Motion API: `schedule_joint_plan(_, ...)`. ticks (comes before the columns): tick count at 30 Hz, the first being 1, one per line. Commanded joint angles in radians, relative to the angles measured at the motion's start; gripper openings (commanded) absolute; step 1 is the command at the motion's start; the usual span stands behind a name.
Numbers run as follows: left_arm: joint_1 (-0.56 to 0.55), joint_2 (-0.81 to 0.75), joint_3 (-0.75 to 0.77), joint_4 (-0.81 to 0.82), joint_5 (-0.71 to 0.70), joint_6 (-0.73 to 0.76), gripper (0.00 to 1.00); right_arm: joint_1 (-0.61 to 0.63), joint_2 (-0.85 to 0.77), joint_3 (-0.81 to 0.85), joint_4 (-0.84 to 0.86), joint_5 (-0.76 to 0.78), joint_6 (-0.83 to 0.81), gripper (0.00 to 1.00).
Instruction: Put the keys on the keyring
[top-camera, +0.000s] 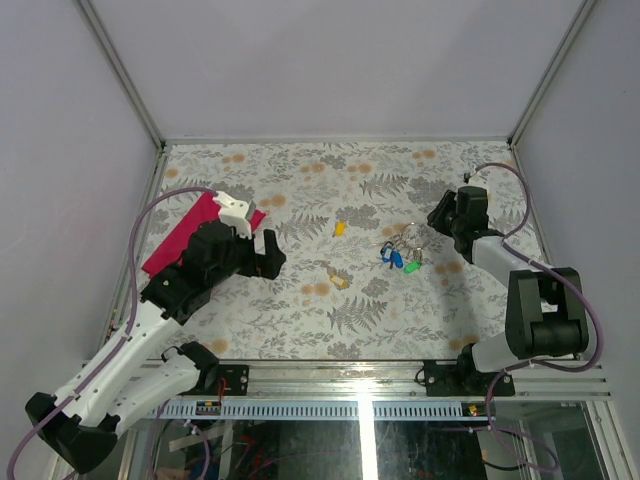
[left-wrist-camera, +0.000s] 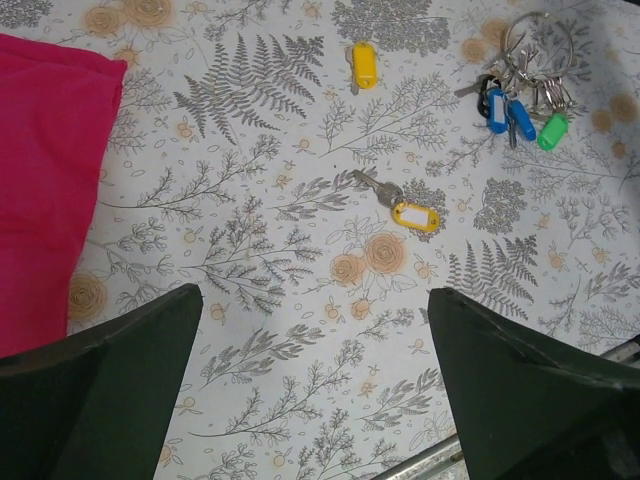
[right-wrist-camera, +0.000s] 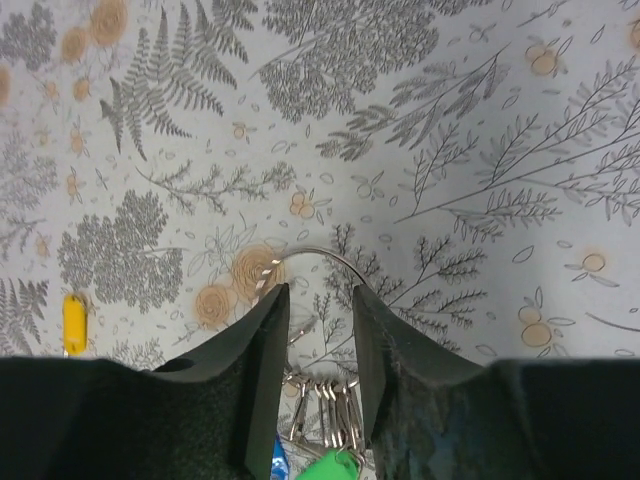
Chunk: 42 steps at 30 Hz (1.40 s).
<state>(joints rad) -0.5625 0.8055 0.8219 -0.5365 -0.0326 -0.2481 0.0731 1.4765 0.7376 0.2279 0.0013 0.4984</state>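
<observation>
The keyring (right-wrist-camera: 312, 253), a thin silver loop, lies on the floral table with several keys bunched on it. Their green tag (right-wrist-camera: 335, 468) and blue tag (right-wrist-camera: 279, 464) show below. My right gripper (right-wrist-camera: 320, 298) is right over the loop, its jaws a narrow gap apart. The loop's arc runs out past both fingertips and nothing is pinched between them. From above, the bunch (top-camera: 400, 255) lies just left of the right gripper (top-camera: 436, 214). Two loose yellow-tagged keys (left-wrist-camera: 365, 64) (left-wrist-camera: 404, 208) lie apart from the bunch (left-wrist-camera: 518, 105). My left gripper (left-wrist-camera: 315, 320) is open and empty above bare table.
A red cloth (top-camera: 185, 230) lies at the table's left, under and behind the left arm; it also shows in the left wrist view (left-wrist-camera: 45, 190). The loose yellow keys also show from above (top-camera: 340, 228) (top-camera: 341, 281). A metal rail (top-camera: 360, 378) runs along the near edge.
</observation>
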Motion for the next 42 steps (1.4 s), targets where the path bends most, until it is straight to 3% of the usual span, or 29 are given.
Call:
schedule_joint_plan(1,0.027,0.001,0.007,-0.002,-0.029,0.013,1.00,-0.043,0.008,0.063,0.043,-0.048,0.024,0.40)
schedule_joint_plan(6,0.045,0.033,0.030,-0.025,-0.042,-0.007,1.00,-0.067,-0.085,0.074,-0.038,-0.075,0.071,0.47)
schedule_joint_plan(11,0.046,0.135,0.116,-0.098,0.021,-0.027,1.00,-0.068,-0.250,0.087,-0.183,-0.203,0.050,0.57)
schedule_joint_plan(12,0.046,0.143,0.118,-0.094,-0.010,-0.055,1.00,-0.068,-0.299,0.070,-0.188,-0.215,0.042,0.63)
schedule_joint_plan(15,0.045,0.140,0.118,-0.099,-0.071,-0.136,1.00,-0.068,-0.453,0.019,-0.215,-0.239,0.078,0.97)
schedule_joint_plan(16,0.045,0.134,0.116,-0.092,-0.075,-0.154,1.00,-0.068,-0.501,0.009,-0.236,-0.239,0.114,1.00)
schedule_joint_plan(19,0.046,0.112,0.099,-0.063,-0.072,-0.190,1.00,-0.068,-0.620,-0.009,-0.293,-0.310,0.158,0.99)
schedule_joint_plan(24,0.045,0.073,0.076,-0.014,-0.050,-0.190,1.00,-0.068,-0.721,0.062,-0.443,-0.410,0.080,0.99)
schedule_joint_plan(33,0.045,-0.057,0.018,0.020,-0.145,-0.213,1.00,-0.059,-0.699,0.324,-0.877,-0.381,-0.089,0.99)
schedule_joint_plan(38,0.046,-0.029,0.083,-0.130,-0.206,-0.195,1.00,0.128,-0.636,0.435,-1.004,-0.286,-0.183,0.99)
schedule_joint_plan(42,0.045,-0.058,0.087,-0.143,-0.180,-0.167,1.00,0.421,-0.622,0.481,-1.061,-0.094,-0.339,0.99)
